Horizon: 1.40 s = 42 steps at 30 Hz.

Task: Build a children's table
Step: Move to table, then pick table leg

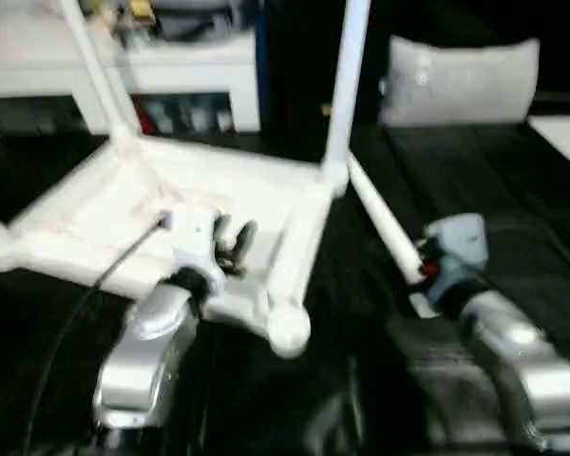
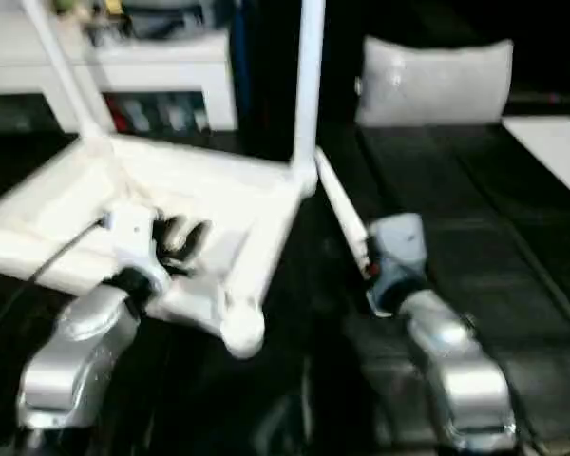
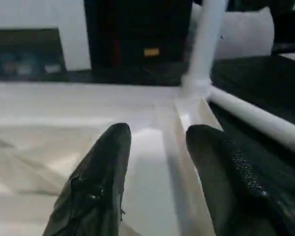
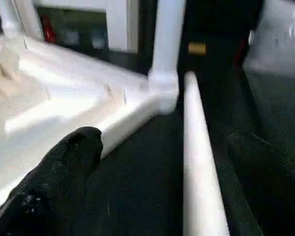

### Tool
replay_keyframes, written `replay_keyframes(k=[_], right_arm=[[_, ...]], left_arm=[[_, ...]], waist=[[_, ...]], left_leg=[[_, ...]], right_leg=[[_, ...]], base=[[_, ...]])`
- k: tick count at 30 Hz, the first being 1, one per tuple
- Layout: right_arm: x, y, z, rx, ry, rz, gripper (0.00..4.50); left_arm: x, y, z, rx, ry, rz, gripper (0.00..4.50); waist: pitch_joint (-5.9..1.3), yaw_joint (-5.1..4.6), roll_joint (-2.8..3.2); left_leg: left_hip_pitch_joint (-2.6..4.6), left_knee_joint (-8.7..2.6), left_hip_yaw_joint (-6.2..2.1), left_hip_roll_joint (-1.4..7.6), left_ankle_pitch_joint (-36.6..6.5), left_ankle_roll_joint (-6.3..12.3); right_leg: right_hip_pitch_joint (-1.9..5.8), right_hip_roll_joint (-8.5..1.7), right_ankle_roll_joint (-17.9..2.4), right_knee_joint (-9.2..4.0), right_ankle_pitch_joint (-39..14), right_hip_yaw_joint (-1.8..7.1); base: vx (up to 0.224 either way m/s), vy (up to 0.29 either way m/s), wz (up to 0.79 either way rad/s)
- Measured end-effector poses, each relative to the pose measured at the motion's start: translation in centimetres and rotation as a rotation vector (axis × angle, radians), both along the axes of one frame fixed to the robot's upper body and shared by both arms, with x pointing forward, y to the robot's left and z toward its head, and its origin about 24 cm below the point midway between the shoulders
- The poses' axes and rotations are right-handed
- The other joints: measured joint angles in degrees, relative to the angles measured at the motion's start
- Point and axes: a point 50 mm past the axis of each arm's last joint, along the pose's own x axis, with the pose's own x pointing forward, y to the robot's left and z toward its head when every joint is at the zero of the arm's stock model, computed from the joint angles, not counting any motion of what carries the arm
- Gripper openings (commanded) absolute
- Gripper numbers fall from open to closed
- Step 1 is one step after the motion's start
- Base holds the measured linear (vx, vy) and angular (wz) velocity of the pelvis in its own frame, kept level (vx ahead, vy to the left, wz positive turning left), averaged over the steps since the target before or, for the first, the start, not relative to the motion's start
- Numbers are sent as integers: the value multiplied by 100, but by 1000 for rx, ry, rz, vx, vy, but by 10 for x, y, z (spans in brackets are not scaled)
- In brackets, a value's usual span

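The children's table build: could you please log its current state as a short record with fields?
table top: white top lies underside up on the black work surface
legs fitted: three stand upright in the corner sockets, far-left leg, far-right leg and near-left leg
loose leg: one leg lies on the work surface beside the top's right edge
near-right socket: empty socket
left gripper: left gripper open over the ribbed underside
right gripper: right gripper open, fingers either side of the loose leg
background: white cabinet, grey cushion
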Motion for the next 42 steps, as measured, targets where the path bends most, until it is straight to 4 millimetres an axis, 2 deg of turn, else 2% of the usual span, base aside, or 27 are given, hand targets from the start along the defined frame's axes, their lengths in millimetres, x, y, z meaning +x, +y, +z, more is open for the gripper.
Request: replay_keyframes(k=[1, 2, 4, 7, 9, 11, 13, 16, 18, 21, 25, 26, 27, 29, 32, 37, 42], right_arm=[[1, 2, 0, 1, 8, 5, 450], [4, 5, 2, 0, 22, 10, 450], [9, 5, 5, -4, 32, 0, 450], [23, -3, 5, -40, 108, -42, 450], [35, -5, 8, -50, 149, -65, 450], [50, -8, 12, -77, 222, -81, 450], [57, -11, 14, -96, 262, -79, 450], [68, -15, 7, -154, 370, -85, 450], [74, -23, 1, -204, 441, -115, 450], [77, -31, -5, -223, 497, -133, 450], [78, -34, -16, -238, 585, -114, 450], [78, -36, -19, -238, 608, -110, 431], [78, -37, -21, -240, 627, -108, 431], [78, -42, -24, -237, 665, -110, 403], [76, -44, -26, -231, 696, -107, 384], [74, -44, -28, -219, 731, -86, 328], [72, -53, -28, -214, 759, -87, 285]], left_arm=[[0, 3, 0, 12, 0, -4, 233], [0, 8, -1, 36, 7, -20, 233], [0, 14, -2, 52, 19, -42, 233], [1, 15, 4, 88, 26, -155, 233], [0, 13, 7, 112, 41, -263, 233], [-2, 10, 10, 141, 73, -399, 233], [-5, 5, 14, 136, 83, -483, 233], [-11, 0, 18, 172, 106, -629, 233], [-14, -4, 19, 196, 112, -687, 233], [-15, -4, 19, 198, 124, -700, 263], [-15, -6, 19, 193, 138, -713, 266], [-15, -6, 19, 193, 144, -714, 267], [-15, -5, 19, 195, 150, -717, 267], [-16, -4, 19, 204, 160, -728, 268], [-17, -3, 20, 210, 167, -732, 268], [-17, -3, 19, 209, 169, -735, 268], [-18, -5, 18, 210, 175, -747, 268]], waist=[[-7, 4, -33], [-2, 31, -55], [-1, 55, -45], [19, 125, -20], [53, 134, 7], [130, 119, 19], [136, 137, 22], [140, 140, 32], [139, 142, 33], [137, 156, 35], [137, 163, 34], [137, 167, 34], [139, 169, 31], [139, 180, 29], [139, 194, 29], [139, 216, 28], [139, 235, 28]], left_leg=[[-13, 33, -3, 4, -15, 17], [-59, 53, 6, 2, -18, 24], [-86, 56, 21, -38, -15, 35], [-69, 19, 80, -33, -14, 82], [-12, -6, 151, -10, -4, 62], [69, -21, 207, -11, -5, 59], [80, -63, 243, -17, -5, 58], [81, -76, 315, -16, -2, 56], [58, -76, 355, -15, 0, 56], [28, -76, 387, 2, 57, 114], [9, -75, 427, 28, 69, 133], [8, -75, 450, 39, 67, 140], [7, -75, 471, 50, 65, 144], [-19, -75, 489, 61, 69, 151], [-49, -75, 509, 70, 79, 165], [-47, -75, 531, 86, 80, 166], [-45, -75, 569, 110, 80, 166]], right_leg=[[-26, -4, 15, 11, -8, 0], [-83, -26, 31, 10, 7, -3], [-105, -65, 32, 3, 7, 4], [-81, -78, -22, -55, 44, 18], [-43, -100, -57, -69, 73, 15], [-8, -162, -49, -49, 80, -2], [-17, -198, -28, -69, 70, -8], [-37, -242, -10, -68, 112, -7], [-70, -260, -49, -68, 156, 3], [-104, -260, -48, -70, 188, 3], [-122, -256, -50, -84, 187, 3], [-125, -256, -51, -86, 184, 3], [-129, -256, -52, -87, 183, 4], [-154, -256, -53, -86, 183, 3], [-192, -256, -52, -78, 184, 7], [-195, -256, -52, -76, 184, 8], [-196, -256, -53, -76, 185, 10]], base=[[102, 51, -9], [98, 74, -6], [52, 57, -1], [-1, 18, 0], [-86, 29, 0], [-89, 30, -5], [-81, 28, -8], [-18, 6, -1], [0, 0, 0], [0, 0, 0], [0, 0, 0], [0, 0, 0], [0, 0, 0], [0, 0, 0], [0, 0, 0], [0, 0, 0], [0, 0, 0]])
